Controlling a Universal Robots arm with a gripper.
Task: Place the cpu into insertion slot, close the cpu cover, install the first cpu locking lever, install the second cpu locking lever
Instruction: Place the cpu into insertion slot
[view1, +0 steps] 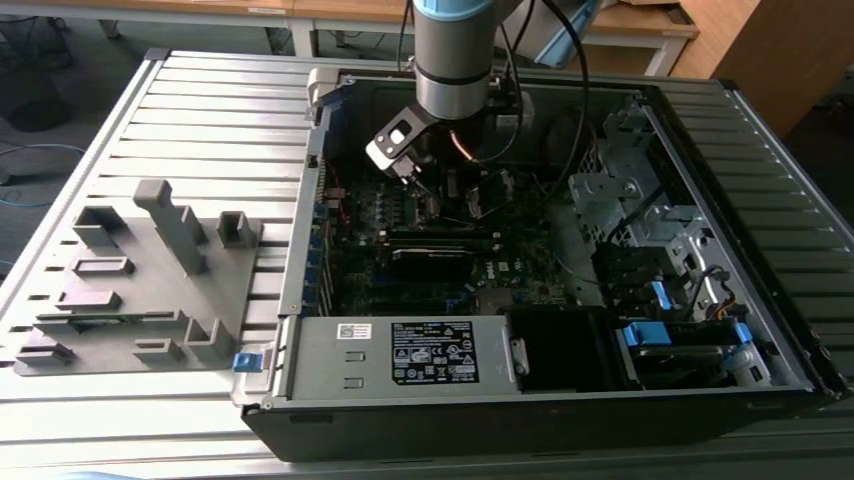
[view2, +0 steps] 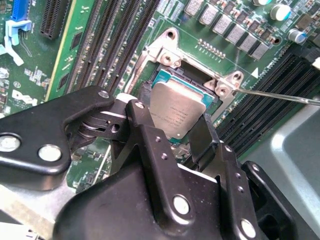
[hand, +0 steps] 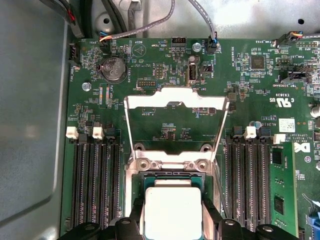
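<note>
One grey fixture tray (view1: 134, 270) sits at the exterior view's left, out of the action. Beside it the open computer case (view1: 300, 250) lies with its motherboard (view1: 400, 215) facing up. In the middle of the case the arm (view1: 454, 60) reaches in. In the second wrist view the gripper (view2: 175, 127) has its two black fingers (view2: 142, 125) clamped on opposite edges of the cpu (view2: 177, 112). The chip is poised over the insertion slot (hand: 170, 178), though I cannot tell whether it touches the socket. In the first wrist view the cpu cover (hand: 175, 97) stands swung up off the slot, apart from the chip. I'd call this chip light, rigid and slick on its metal top, and the fragile parts would be its underside and the socket's contacts. So the edges look like the right place to hold it, gently and level, with no pressing on the face. At the exterior view's right, the metal drive bays (view1: 641, 210) crowd the case wall, apart from the arm.
</note>
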